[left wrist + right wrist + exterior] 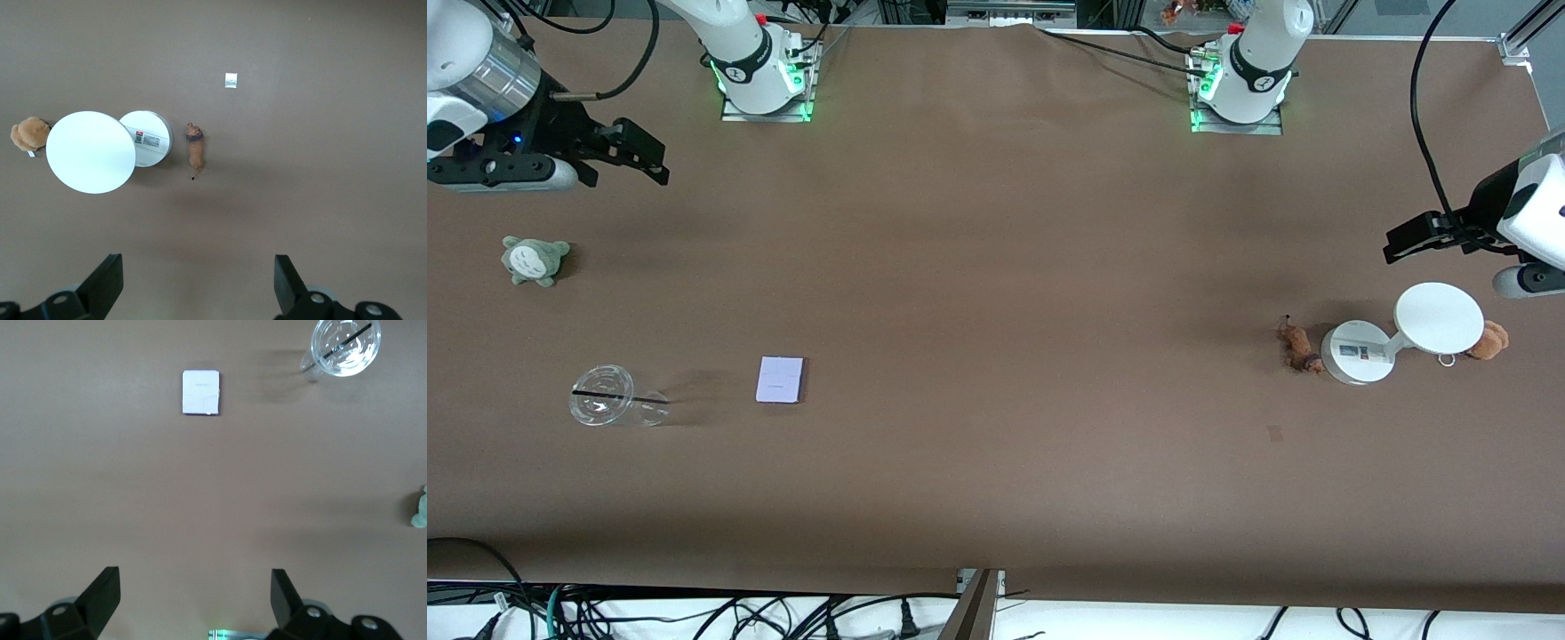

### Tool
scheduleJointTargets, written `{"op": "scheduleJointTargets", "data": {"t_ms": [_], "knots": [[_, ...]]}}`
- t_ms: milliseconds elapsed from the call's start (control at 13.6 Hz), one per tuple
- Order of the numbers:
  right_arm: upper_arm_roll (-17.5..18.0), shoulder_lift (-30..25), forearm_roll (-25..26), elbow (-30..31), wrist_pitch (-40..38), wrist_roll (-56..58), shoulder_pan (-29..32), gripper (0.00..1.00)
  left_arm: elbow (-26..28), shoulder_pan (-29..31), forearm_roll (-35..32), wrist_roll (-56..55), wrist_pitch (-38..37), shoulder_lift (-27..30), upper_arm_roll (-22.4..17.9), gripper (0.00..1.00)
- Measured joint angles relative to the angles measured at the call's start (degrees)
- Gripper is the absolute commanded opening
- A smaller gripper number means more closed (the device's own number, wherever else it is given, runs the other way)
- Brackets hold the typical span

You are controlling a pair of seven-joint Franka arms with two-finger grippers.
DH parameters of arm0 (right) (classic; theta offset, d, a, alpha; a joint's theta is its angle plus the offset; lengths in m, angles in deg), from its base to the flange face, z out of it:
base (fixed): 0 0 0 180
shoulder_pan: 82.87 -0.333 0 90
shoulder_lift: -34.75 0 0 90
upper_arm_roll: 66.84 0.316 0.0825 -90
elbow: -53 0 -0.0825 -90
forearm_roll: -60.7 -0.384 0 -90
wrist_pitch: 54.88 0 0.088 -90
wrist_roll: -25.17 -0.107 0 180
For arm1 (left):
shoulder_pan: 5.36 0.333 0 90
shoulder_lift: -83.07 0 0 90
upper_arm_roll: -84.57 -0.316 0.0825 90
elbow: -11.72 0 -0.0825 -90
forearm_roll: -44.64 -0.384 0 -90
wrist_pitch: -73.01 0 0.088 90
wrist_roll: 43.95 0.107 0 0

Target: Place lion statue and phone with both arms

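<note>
The lion statue [1298, 347], a tiny brown figurine with a dark band and a thin tail, lies on the brown table toward the left arm's end, right beside the base of a white stand. It also shows in the left wrist view [195, 148]. The phone [781, 380], a flat pale lavender slab, lies toward the right arm's end; it also shows in the right wrist view [201, 392]. My left gripper [1402, 243] [198, 263] hangs open and empty above the table near the stand. My right gripper [643, 158] [195, 577] hangs open and empty over bare table.
A white stand with a round disc [1439, 317] [90, 152] has an orange-brown plush [1489, 340] beside it. A clear cup with a black straw [609, 398] [343, 343] lies beside the phone. A grey-green plush [534, 260] sits under the right gripper's side.
</note>
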Motion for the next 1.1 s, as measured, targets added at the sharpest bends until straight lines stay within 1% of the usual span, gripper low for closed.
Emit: {"op": "scheduleJointTargets", "data": {"t_ms": [294, 442, 663, 1104], "knots": [[-0.1, 3.0, 0.1, -6.2, -5.6, 1.9, 1.0, 1.0, 0.0, 0.0, 0.0, 0.0, 0.0, -0.1, -0.1, 1.0], [-0.3, 4.8, 0.2, -8.1, -6.3, 3.4, 1.6, 1.0, 0.0, 0.0, 0.0, 0.0, 0.0, -0.1, -0.1, 1.0], [-0.4, 5.7, 1.4, -8.7, -6.4, 3.6, 1.7, 1.0, 0.0, 0.0, 0.0, 0.0, 0.0, -0.1, -0.1, 1.0], [0.0, 5.8, 1.4, -8.7, -6.4, 3.6, 1.5, 1.0, 0.0, 0.0, 0.0, 0.0, 0.0, -0.1, -0.2, 1.0]]}}
